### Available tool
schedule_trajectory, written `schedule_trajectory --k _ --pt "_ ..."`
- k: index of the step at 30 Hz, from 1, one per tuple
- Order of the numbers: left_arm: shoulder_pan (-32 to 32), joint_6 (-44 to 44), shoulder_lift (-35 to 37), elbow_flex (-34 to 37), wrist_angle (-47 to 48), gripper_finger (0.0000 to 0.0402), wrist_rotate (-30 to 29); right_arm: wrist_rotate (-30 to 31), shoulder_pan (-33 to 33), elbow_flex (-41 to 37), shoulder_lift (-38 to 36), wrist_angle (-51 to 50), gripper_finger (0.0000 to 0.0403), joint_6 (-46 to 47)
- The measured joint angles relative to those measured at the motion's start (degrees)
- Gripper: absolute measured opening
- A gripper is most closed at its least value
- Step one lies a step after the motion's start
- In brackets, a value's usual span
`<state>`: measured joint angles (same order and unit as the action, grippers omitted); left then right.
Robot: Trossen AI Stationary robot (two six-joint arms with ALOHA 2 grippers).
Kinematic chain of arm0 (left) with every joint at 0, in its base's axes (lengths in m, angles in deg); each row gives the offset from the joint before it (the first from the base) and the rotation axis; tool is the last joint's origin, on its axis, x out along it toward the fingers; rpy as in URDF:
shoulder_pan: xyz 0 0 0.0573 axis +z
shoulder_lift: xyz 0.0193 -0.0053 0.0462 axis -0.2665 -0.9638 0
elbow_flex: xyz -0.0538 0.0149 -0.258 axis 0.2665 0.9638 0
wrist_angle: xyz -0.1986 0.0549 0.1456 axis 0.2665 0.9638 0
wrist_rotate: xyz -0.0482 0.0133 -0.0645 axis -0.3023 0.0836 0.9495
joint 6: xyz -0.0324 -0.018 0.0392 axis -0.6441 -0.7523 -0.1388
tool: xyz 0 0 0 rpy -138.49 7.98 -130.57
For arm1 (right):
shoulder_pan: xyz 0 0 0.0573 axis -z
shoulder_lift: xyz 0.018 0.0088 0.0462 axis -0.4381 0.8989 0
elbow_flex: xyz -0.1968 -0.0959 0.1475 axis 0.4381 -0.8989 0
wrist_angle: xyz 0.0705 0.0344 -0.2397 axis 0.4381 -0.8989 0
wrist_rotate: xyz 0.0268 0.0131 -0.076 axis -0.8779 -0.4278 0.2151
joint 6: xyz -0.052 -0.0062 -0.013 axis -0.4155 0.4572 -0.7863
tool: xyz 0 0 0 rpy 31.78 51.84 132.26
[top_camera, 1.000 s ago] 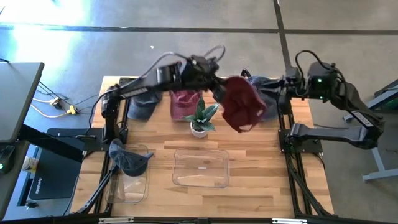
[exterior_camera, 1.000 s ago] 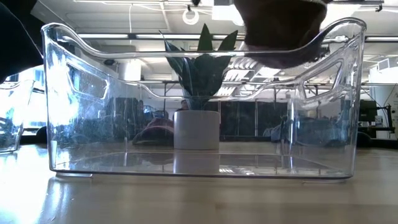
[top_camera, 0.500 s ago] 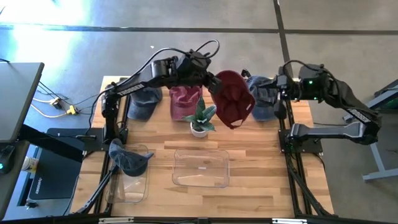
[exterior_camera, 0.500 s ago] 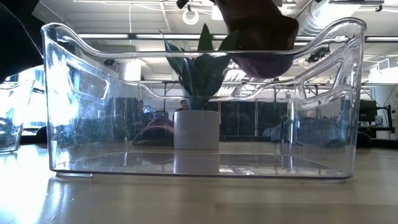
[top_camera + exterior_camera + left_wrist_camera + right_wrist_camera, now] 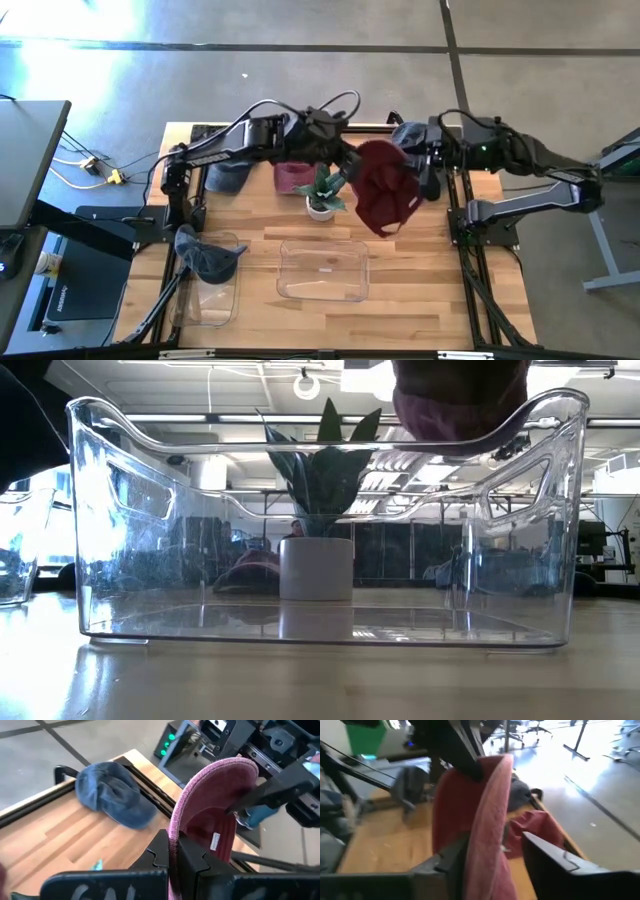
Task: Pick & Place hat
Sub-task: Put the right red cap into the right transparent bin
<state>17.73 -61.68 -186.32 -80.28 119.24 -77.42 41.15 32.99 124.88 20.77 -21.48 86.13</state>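
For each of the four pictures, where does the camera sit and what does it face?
High: above, facing down; both arms, maroon cap.
Low: at table height, facing through the clear bin; no arm.
Left wrist: left gripper shut on the cap's brim.
Right wrist: right gripper around the brim.
All four share the cap.

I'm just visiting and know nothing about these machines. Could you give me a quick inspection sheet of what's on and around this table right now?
Surface: wooden table, butcher-block top.
Job's things: dark red hat held up in the air; clear bin in front, nothing seen inside.
Clutter: potted plant; pink hat; blue hat at the back; second clear bin with a dark cap on it.
Grippers: left gripper shut on the dark red hat's brim; right gripper straddles the same hat, jaws apart.
Cables: yellow-plugged cables on the floor.
Surroundings: concrete floor; a person partly seen in the background.
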Motion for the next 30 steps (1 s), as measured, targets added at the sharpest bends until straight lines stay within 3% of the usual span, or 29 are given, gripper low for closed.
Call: schedule_trajectory --k 7,13,15,18,23,30 --pt "-3.09 0.56 0.04 0.02 0.25 0.0005 1.49 5.63 -8.37 -0.01 0.21 -1.46 0.0015 11.46" --pt "-4.23 7.86 -0.16 0.21 0.29 0.0087 7.24 7.73 -14.46 0.05 0.00 -15.03 0.0013 33.66" --pt "-4.23 8.57 0.12 -0.02 0.20 0.0122 9.33 8.34 -16.20 -2.33 -0.90 -21.09 0.0008 39.35" --pt "-4.58 8.76 0.10 -0.01 0.53 0.0156 10.86 8.35 -17.76 -9.60 -3.84 -20.09 0.0016 49.80" --pt "-8.74 14.08 0.09 0.00 1.05 0.0159 4.81 8.40 -19.18 -24.73 -10.65 -19.98 0.0008 63.37" --pt "-15.00 17.49 0.81 0.00 3.53 0.0143 0.93 8.79 -14.23 -42.59 -17.11 -8.63 0.0015 70.40"
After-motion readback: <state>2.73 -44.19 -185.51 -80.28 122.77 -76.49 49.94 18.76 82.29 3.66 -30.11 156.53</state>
